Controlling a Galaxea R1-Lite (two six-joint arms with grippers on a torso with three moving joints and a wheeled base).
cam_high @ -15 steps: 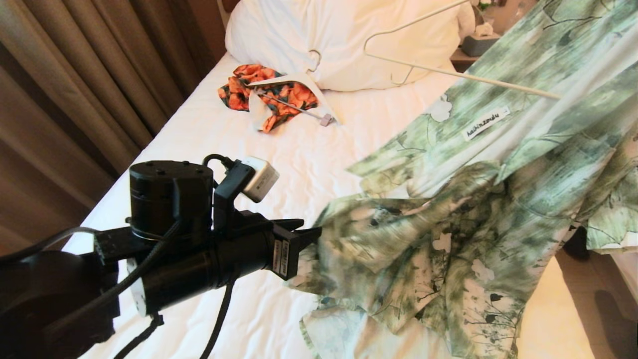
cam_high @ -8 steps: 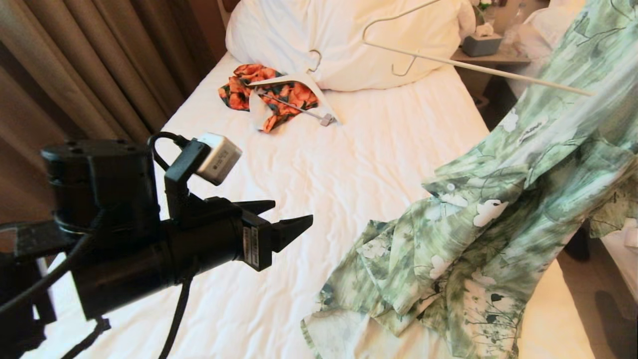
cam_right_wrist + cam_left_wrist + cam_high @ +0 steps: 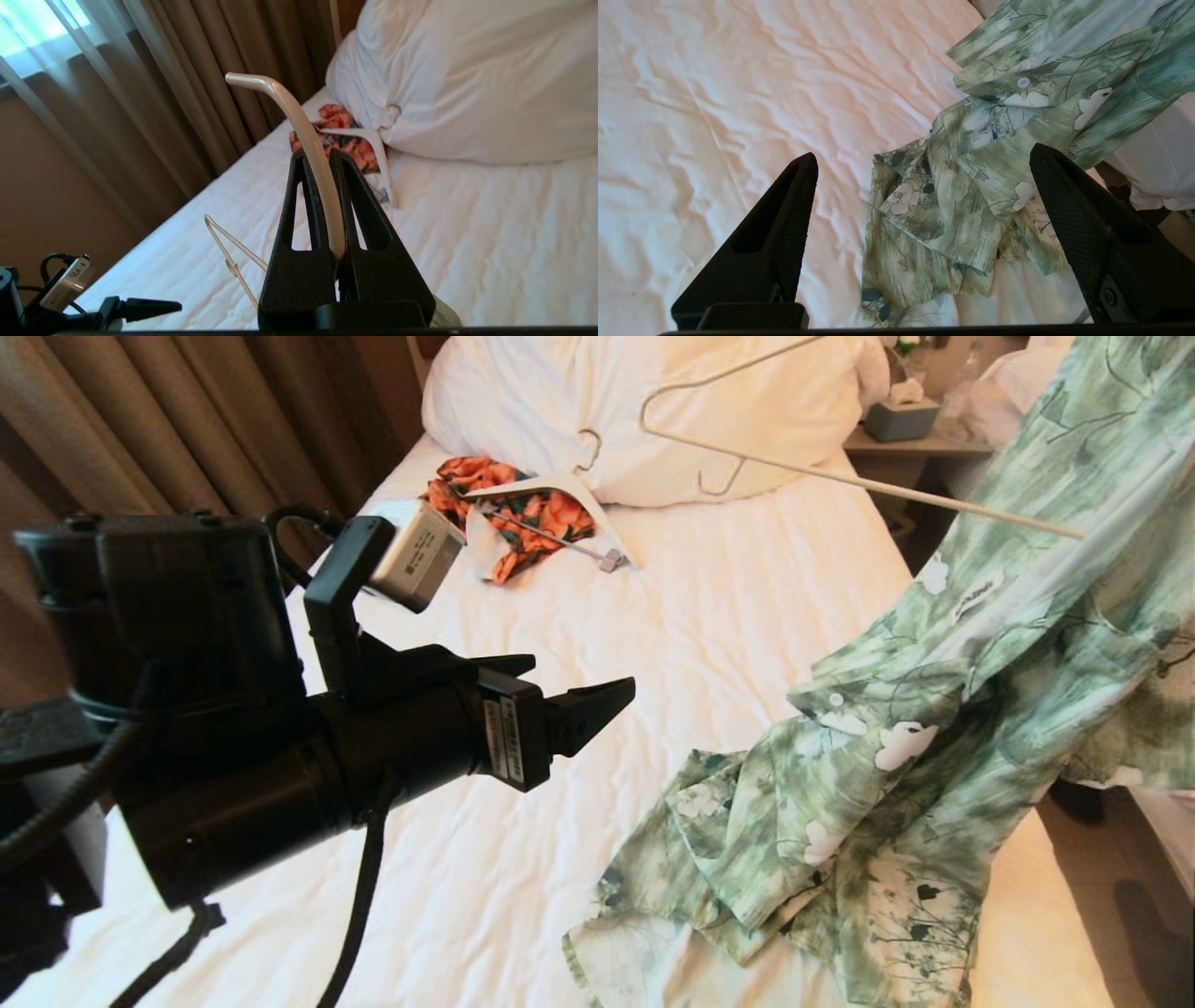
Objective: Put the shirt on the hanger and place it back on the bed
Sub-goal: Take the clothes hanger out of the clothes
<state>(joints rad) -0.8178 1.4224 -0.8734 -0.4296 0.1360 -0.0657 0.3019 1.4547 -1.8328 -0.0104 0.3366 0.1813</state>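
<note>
The green and white flower-print shirt (image 3: 934, 737) hangs over the thin cream hanger (image 3: 840, 474) at the right. Its lower folds rest on the bed (image 3: 560, 616). The hanger's free corner and a small hook stick out over the pillow. In the right wrist view my right gripper (image 3: 320, 156) is shut on the hanger's cream rod (image 3: 303, 130); the head view does not show this gripper. My left gripper (image 3: 569, 679) hovers open above the sheet, left of the shirt and apart from it. In the left wrist view the shirt (image 3: 952, 200) lies below the spread fingers (image 3: 794, 210).
A small orange-and-black floral garment (image 3: 523, 518) on a broad white hanger (image 3: 560, 483) lies near the big white pillow (image 3: 607, 401). Brown curtains (image 3: 187, 457) run along the bed's left side. A nightstand with a tissue box (image 3: 901, 415) stands at the far right.
My left gripper has let go of the shirt's edge, opened and then risen. The shirt has swung to the right, and the hanger's free end has shifted left.
</note>
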